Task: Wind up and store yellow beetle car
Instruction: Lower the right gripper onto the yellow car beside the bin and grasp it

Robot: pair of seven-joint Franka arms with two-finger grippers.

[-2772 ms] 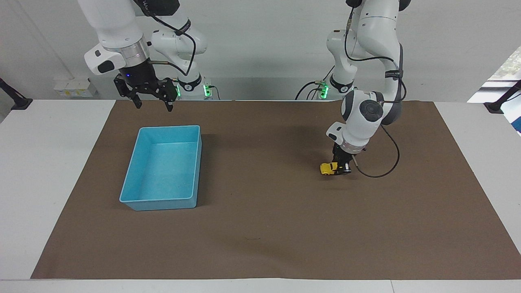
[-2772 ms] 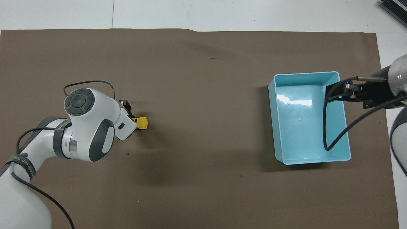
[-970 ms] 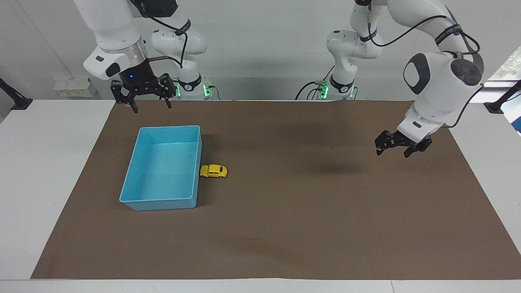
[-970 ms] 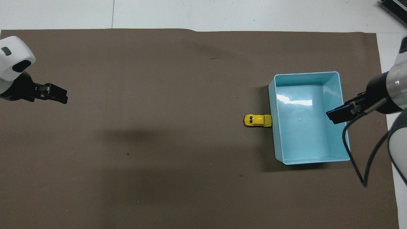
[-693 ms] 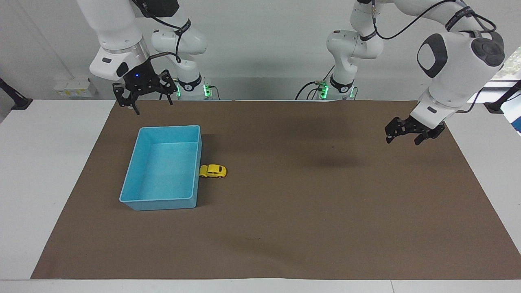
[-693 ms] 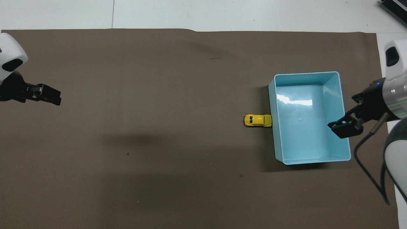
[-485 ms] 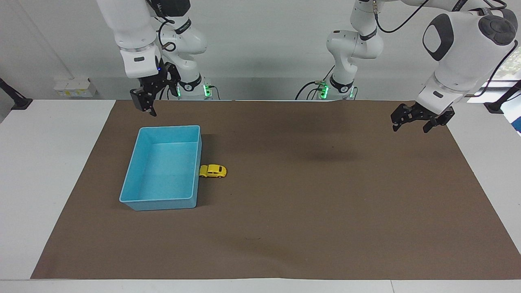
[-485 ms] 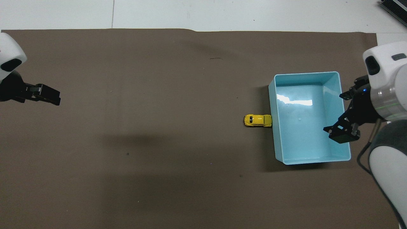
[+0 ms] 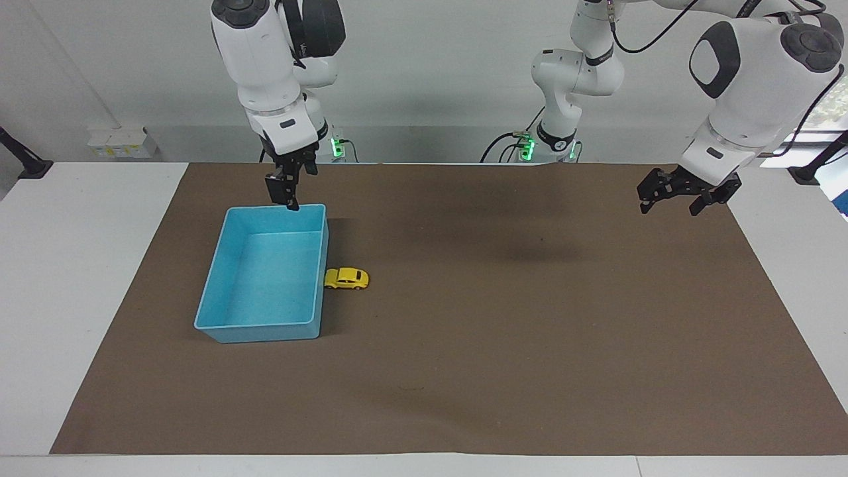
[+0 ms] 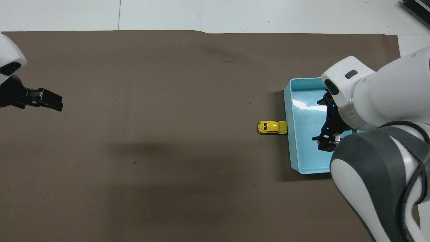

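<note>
Toy car (image 9: 346, 279) sits on the brown mat (image 9: 503, 344) covering the desk, nose touching the blue bin's (image 9: 218, 331) outer wall, not inside.

Probably light, rigid, smooth, free-rolling; best pinched across the doors.

Right hand (image 9: 285, 192) over the bin's rim, open and empty. Left hand (image 9: 686, 195) waits, spread, empty.

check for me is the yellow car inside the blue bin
No, the yellow beetle car sits on the brown mat against the blue bin's outer wall.

Bright yellow beetle car (image 9: 346, 279) with dark windows, light blue bin (image 9: 228, 265), plain brown mat (image 9: 530, 344), white table (image 9: 79, 265)
</note>
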